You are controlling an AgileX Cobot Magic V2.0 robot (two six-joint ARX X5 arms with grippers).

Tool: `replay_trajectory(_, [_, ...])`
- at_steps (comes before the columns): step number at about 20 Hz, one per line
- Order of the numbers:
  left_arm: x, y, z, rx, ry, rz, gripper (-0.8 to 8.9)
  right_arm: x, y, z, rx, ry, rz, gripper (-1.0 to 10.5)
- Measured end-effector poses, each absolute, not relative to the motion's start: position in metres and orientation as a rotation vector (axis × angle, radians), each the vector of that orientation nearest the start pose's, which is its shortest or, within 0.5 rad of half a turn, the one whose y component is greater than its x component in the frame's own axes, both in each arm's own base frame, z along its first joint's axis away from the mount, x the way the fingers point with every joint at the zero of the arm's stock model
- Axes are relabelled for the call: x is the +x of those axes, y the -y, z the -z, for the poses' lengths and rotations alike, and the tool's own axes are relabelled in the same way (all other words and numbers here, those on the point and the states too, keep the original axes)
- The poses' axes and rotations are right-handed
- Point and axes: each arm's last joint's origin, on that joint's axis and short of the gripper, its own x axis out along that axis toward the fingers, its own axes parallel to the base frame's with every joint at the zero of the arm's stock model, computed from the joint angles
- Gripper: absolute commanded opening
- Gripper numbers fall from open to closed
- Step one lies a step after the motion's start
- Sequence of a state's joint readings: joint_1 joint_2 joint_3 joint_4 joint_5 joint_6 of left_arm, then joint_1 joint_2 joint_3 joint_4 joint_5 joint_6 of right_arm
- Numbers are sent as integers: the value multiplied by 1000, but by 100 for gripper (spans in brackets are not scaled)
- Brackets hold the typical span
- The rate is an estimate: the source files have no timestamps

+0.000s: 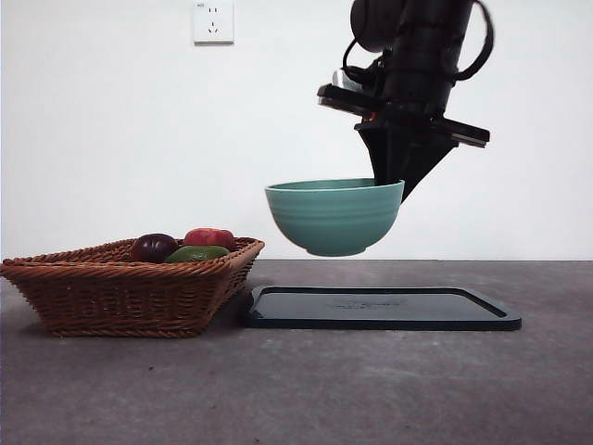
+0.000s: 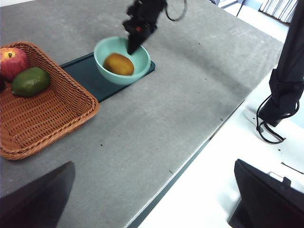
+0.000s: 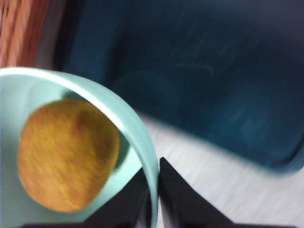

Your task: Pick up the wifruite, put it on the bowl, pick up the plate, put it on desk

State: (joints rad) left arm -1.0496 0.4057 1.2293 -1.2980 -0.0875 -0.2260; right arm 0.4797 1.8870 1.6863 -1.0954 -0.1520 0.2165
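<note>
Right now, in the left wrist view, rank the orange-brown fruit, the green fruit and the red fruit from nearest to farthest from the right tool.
1. Orange-brown fruit: inside the bowl whose rim the right tool grips.
2. Green fruit: in the wicker basket, on its side facing the bowl.
3. Red fruit: in the basket, just beyond the green one.

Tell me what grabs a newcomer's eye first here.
The mint-green bowl hangs in the air above the dark tray, pinched at its rim by the right tool. An orange-brown fruit lies inside it. Beside the tray stands a wicker basket of fruit.
</note>
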Motion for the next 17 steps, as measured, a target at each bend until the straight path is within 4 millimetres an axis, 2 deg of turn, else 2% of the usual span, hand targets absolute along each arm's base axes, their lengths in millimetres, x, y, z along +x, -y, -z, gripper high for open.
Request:
replay_trajectory(3, [-5,-14,-384,60,-517,888,625,369,-172,-268,-7,-1336,-363,5])
replay_trajectory(6, [-5,-14,-384,60,-517,888,625,391,-163,-250,7,-1358,-331,5])
replay_trajectory(9, [-5,-14,-384,60,-517,887,625,400,-159,-233,9,-1396,-314,5])
replay_trajectory(13, [-5,-14,-384,60,-517,887,625,405,-163,-209,14,-1458,-326,5])
replay_trajectory(16, [-5,-14,-384,60,-517,887,625,405,-163,-208,12,-1466,-324,6])
replay_trajectory(17, [-5,-14,-384,60,-517,887,625,405,-163,-208,12,-1467,-323,42])
